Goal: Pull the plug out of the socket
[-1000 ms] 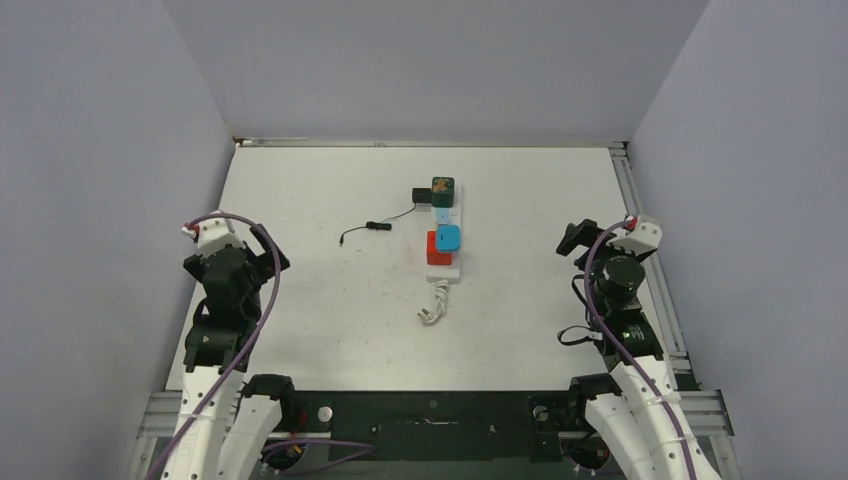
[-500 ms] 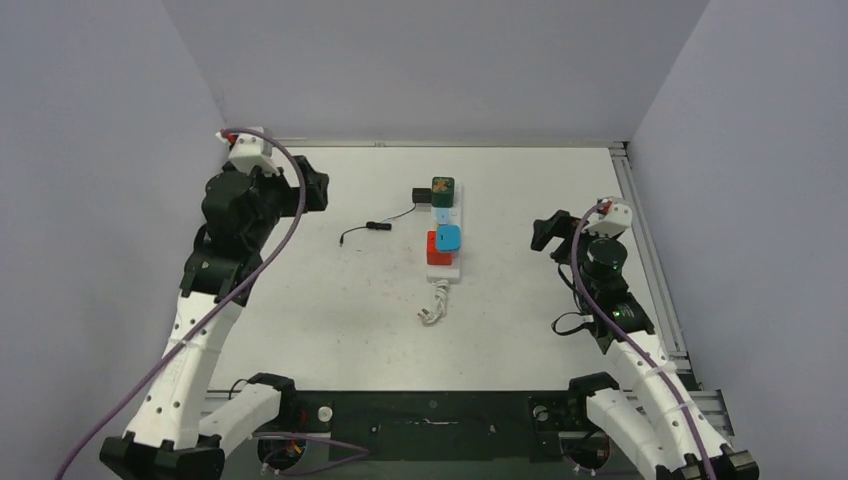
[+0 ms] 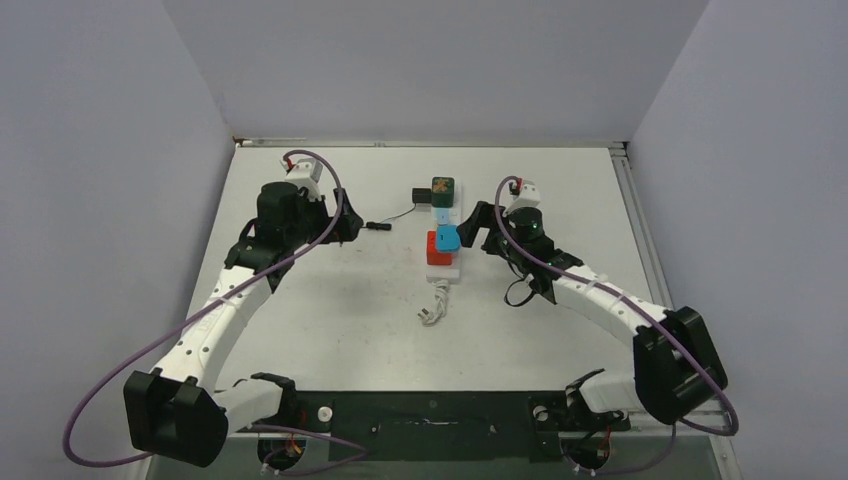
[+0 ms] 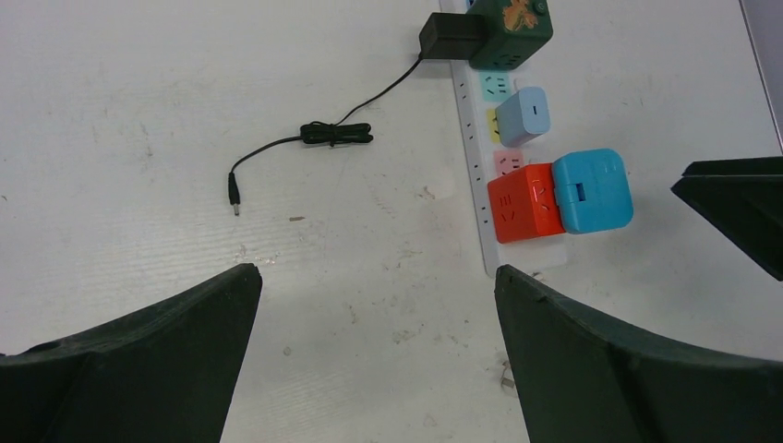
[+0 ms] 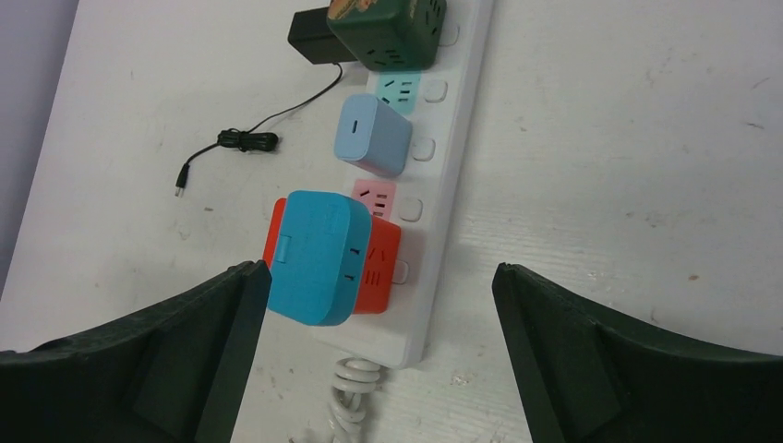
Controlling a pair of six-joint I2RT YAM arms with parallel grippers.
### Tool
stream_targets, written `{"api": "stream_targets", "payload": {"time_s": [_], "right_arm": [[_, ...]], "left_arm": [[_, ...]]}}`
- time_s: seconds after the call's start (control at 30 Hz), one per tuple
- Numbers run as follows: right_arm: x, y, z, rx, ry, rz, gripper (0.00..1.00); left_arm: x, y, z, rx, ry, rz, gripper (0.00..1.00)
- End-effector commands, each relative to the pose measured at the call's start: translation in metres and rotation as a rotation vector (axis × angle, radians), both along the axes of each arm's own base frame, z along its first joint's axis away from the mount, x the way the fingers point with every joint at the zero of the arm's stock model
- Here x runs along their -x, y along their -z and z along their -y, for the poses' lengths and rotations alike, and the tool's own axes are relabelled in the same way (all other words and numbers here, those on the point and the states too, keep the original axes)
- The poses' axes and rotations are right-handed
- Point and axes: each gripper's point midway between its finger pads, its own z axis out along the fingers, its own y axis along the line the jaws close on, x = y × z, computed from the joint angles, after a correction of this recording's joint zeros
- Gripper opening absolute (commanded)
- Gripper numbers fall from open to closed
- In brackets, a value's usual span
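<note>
The socket, a long white power strip (image 3: 447, 271), lies mid-table; it also shows in the left wrist view (image 4: 479, 175) and the right wrist view (image 5: 459, 120). Plugged into it are a dark green cube (image 3: 442, 189) with a black adapter (image 3: 420, 195), a small pale blue charger (image 5: 372, 135), and a red cube (image 5: 380, 268) with a bright blue block (image 5: 319, 254) on it. My left gripper (image 3: 343, 226) is open and empty, left of the strip (image 4: 374, 272). My right gripper (image 3: 476, 226) is open and empty, just right of the blue block.
A thin black cable (image 3: 375, 226) with a barrel tip runs from the black adapter across the table to the left. The strip's short white cord (image 3: 434, 305) lies coiled at its near end. Grey walls enclose the table on three sides.
Both arms have swung in from the table's sides toward the power strip; the left reached up and right, the right moved left. Both stay open. The strip and plugs have not moved.
</note>
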Motion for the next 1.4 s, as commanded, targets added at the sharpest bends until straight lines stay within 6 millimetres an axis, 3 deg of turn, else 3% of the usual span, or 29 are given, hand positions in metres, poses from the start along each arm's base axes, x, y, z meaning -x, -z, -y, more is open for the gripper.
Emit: {"api": "stream_targets", "payload": {"time_s": [0.0,0.13,0.3,0.87,1.37], "right_arm": [[-0.023,-0.029,-0.039,-0.142,-0.059,0.054,0.98],[-0.027,-0.006,-0.055,-0.143,-0.083,-0.002,0.97],[-0.022,0.003,-0.076,-0.071,-0.127,-0.037,0.9],[0.0,-0.036,-0.122,-0.086,-0.232,0.033,0.89],[-0.01,-0.043,-0.138,-0.105,-0.23,0.069,0.87]], "left_arm": [[-0.006,-0.027,0.008,0.021,0.027,0.084,0.96],[-0.006,-0.025,0.011,0.021,0.035,0.072,0.96],[-0.005,-0.027,0.011,0.016,0.034,0.082,0.96],[-0.004,-0.024,0.009,-0.017,0.021,0.085,0.96],[-0.005,-0.018,0.013,-0.022,0.031,0.068,0.96]]}}
